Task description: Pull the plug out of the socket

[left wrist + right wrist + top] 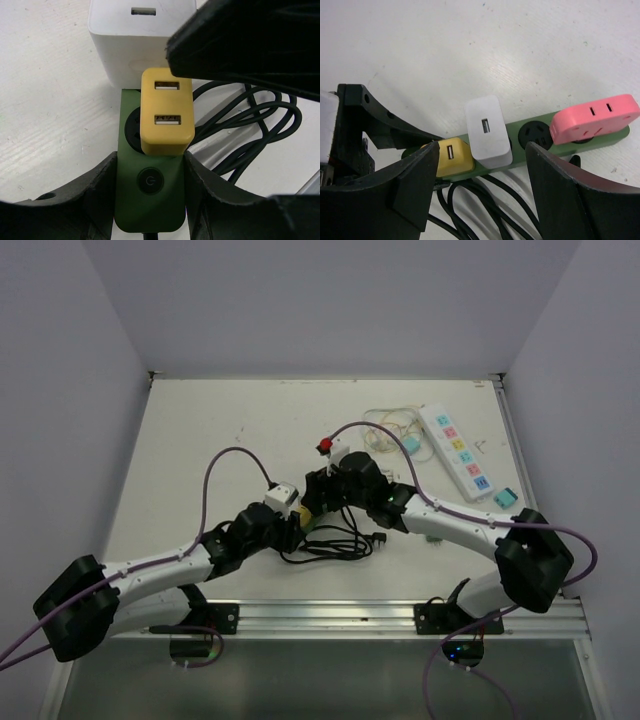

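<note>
Three adapters stand in the green power strip [165,212]: a yellow one [166,112] nearest the switch end, a white one [487,132] next to it, and a pink one [592,119] at the other end. The strip lies near the middle of the surface [470,50], between the two arms, with its black cable [485,205] coiled on the near side.

The white adapter looks like the plug to pull, since the right claw [487,150] frames it. To do this well, the fingers should meet its two broad sides squarely, low enough for a firm hold yet clear of the yellow neighbour, which sits just beside it. The pull should then run straight out along the pins, away from the strip, without rocking. The strip's switch end must stay pinned down so the whole bar does not lift with the plug.

The left claw [150,190] is clenched on that switch end, one finger pressed against each long side of the strip. The right claw is released: its fingers stand apart on either side of the white adapter, touching nothing.
</note>
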`<action>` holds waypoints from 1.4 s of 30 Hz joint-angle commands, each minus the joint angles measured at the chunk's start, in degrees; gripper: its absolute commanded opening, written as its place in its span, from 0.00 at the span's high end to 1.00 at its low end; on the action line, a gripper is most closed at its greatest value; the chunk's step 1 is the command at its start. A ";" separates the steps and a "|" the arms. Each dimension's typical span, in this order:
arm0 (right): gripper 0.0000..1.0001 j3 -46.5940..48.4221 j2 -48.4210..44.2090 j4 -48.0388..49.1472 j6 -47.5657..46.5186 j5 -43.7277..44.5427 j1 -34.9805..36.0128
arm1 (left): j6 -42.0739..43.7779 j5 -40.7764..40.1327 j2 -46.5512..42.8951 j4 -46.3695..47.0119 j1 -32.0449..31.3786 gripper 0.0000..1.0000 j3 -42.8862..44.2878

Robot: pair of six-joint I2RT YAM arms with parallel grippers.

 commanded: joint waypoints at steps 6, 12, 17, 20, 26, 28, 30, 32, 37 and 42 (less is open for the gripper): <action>0.31 3.99 3.96 3.41 -1.40 -0.79 0.36 | -0.95 1.63 -3.51 2.93 -0.07 1.00 0.23; 0.38 4.17 6.86 3.49 -1.40 -1.14 0.36 | -0.95 1.80 -4.74 3.28 0.01 1.00 -0.47; 0.61 4.61 7.48 3.14 -1.14 -2.72 0.53 | -1.13 1.54 -5.17 3.45 0.01 1.00 -0.91; 0.81 4.79 6.52 2.97 -0.96 -2.98 0.53 | -1.57 1.19 -5.96 3.28 0.01 0.87 -1.17; 1.00 5.05 4.59 2.44 0.00 -2.72 0.45 | -2.36 0.22 -7.72 2.23 0.01 0.38 -1.87; 1.00 5.23 4.15 2.18 0.88 -2.28 0.45 | -2.71 0.31 -8.08 2.14 0.01 0.23 -2.57; 1.00 5.58 3.62 1.65 1.50 -1.67 0.45 | -3.32 0.22 -8.86 2.22 -0.07 0.15 -3.28; 1.00 5.58 3.27 1.39 1.94 -1.23 0.53 | -3.85 0.31 -9.65 2.31 0.01 0.13 -4.33; 1.00 6.02 2.47 0.86 3.25 -0.96 0.45 | -4.21 -0.65 -10.63 1.79 0.01 0.13 -6.18; 1.00 6.72 1.25 0.33 3.61 -2.19 0.45 | -3.68 -2.06 -11.59 2.40 0.01 0.12 -7.67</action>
